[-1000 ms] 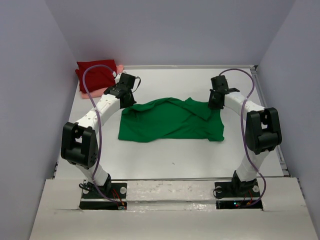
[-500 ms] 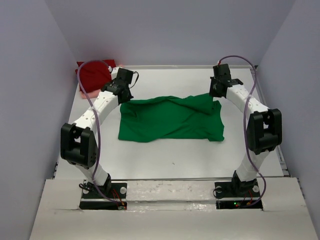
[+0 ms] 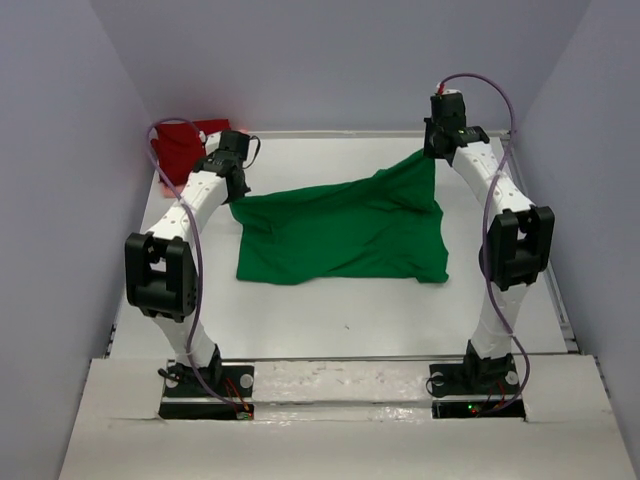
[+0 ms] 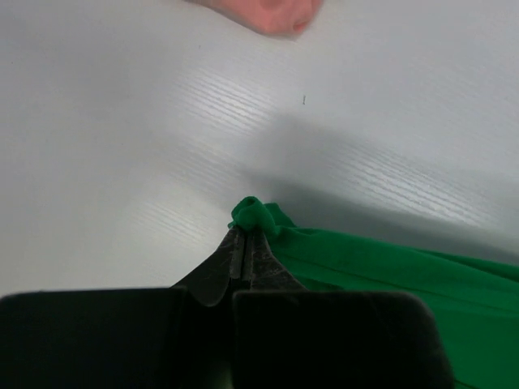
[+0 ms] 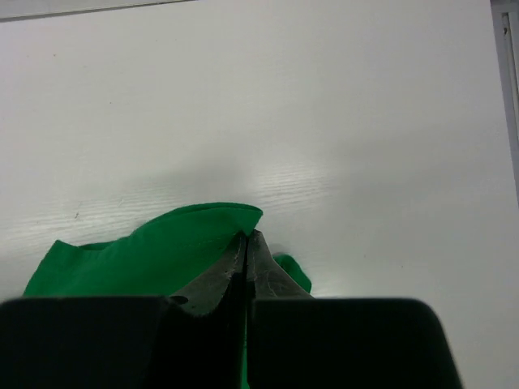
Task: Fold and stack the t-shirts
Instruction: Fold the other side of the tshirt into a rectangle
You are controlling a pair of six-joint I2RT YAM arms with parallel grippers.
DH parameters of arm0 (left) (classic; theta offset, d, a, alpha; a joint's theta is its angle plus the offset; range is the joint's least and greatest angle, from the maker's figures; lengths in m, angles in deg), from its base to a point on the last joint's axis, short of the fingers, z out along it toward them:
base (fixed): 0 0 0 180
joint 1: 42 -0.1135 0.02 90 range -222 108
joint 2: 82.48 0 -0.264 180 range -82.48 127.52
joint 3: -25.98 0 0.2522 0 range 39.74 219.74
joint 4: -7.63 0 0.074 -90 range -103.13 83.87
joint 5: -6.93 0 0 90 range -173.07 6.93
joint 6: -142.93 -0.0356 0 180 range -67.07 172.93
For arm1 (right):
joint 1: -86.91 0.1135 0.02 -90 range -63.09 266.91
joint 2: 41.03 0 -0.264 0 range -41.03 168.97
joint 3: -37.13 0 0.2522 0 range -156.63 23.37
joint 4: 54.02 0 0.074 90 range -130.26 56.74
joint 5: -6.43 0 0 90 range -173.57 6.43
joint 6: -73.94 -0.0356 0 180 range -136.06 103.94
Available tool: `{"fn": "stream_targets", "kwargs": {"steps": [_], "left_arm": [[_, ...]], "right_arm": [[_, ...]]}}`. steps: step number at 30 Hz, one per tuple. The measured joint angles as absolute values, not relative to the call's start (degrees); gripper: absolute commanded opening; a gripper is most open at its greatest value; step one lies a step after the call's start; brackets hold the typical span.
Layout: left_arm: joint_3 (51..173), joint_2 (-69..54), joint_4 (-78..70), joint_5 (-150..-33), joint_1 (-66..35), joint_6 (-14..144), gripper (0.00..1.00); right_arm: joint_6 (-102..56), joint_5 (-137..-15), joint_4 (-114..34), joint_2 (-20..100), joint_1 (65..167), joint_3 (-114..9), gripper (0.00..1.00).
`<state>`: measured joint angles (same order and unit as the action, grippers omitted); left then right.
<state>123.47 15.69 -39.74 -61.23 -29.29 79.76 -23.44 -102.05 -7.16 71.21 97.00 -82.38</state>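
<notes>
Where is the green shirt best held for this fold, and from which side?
By its two far corners, one per gripper, from above. The left gripper and right gripper each pinch one, and the green shirt spans between them with its near hem flat on the table, so it should fold evenly.

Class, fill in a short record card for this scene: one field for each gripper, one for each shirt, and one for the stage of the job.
Green shirt: unfolded, far edge held up, near edge lying on the table
Left gripper: shut on the green shirt's far left corner
Right gripper: shut on the green shirt's far right corner
Red shirt: far left corner of the table, partly behind the left arm
Pink shirt: only an edge shows, in the left wrist view
Stage: green shirt not yet folded or stacked
</notes>
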Motion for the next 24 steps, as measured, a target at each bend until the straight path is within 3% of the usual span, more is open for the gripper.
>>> {"fn": "stream_targets", "kwargs": {"steps": [24], "left_arm": [[146.79, 34.38, -42.01, -63.17, -29.72, 77.73, 0.00]], "right_arm": [[-15.61, -99.98, -3.23, 79.45, 91.82, -96.81, 0.00]]}}
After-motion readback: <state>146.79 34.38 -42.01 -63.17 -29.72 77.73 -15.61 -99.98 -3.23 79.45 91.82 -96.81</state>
